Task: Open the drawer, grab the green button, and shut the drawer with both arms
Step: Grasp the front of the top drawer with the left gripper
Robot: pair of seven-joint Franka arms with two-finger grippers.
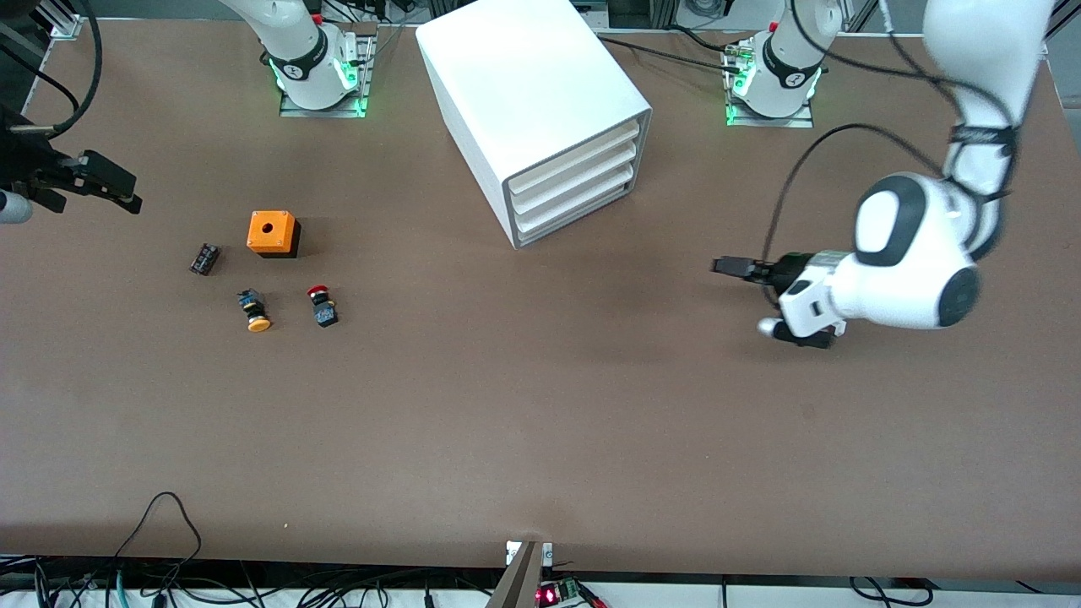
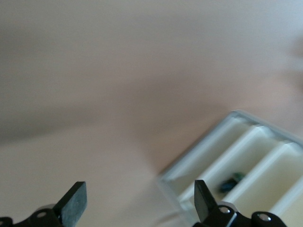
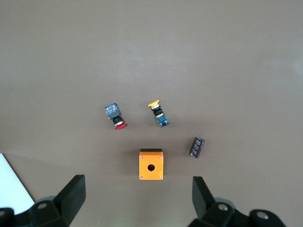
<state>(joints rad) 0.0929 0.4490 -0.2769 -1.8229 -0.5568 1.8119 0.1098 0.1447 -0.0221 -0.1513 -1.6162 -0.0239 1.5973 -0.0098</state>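
The white cabinet (image 1: 524,84) stands at the back middle of the table. All three drawers look shut, the lowest drawer (image 1: 583,205) included. My left gripper (image 1: 733,268) is open and empty, well above the table toward the left arm's end, pointing at the cabinet front. In the left wrist view the gripper (image 2: 139,203) faces the blurred drawer fronts (image 2: 246,156). A small dark green-topped thing, apparently the green button (image 2: 232,182), shows inside one drawer; I cannot tell which. My right gripper (image 1: 105,181) (image 3: 137,198) is open and empty, high over the right arm's end.
Toward the right arm's end lie an orange box with a hole (image 1: 273,233) (image 3: 151,164), a yellow-capped button (image 1: 254,311) (image 3: 159,113), a red-capped button (image 1: 322,305) (image 3: 115,116) and a small dark cylinder (image 1: 204,258) (image 3: 197,147).
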